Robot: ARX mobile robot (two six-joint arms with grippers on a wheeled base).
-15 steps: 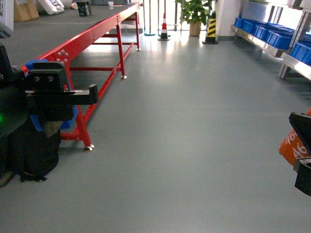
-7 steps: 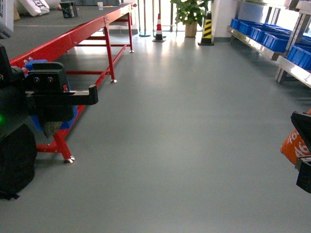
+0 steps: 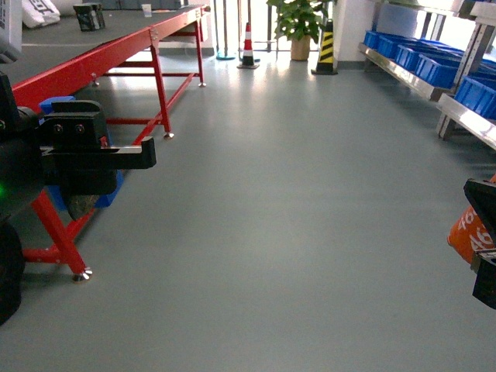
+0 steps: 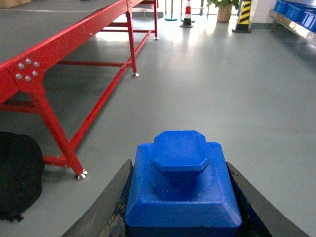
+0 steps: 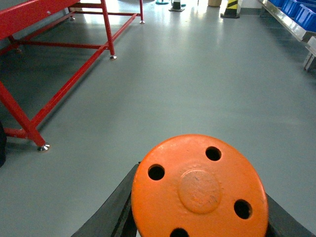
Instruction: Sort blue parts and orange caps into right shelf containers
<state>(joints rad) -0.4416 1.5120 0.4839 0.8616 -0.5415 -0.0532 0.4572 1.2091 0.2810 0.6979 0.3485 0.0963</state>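
With both loads already in hand, the left gripper (image 4: 180, 217) is clamped on a blue part (image 4: 181, 185) and the right gripper (image 5: 197, 222) grips an orange cap (image 5: 200, 190). The blue crates (image 3: 434, 66) sit on the shelf far ahead and to the right, well apart from both arms. Judgement: right arm is nearer; the base must close that gap before any drop.

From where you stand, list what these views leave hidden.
- Orange cap: head view, cut by the right edge; "46" readable only in part.
- Blue part: left wrist view, underside below the frame edge, flanks behind the fingers.
- Crates: head view, too far to see any contents.
- Left gripper: head view, fingertips behind its body.
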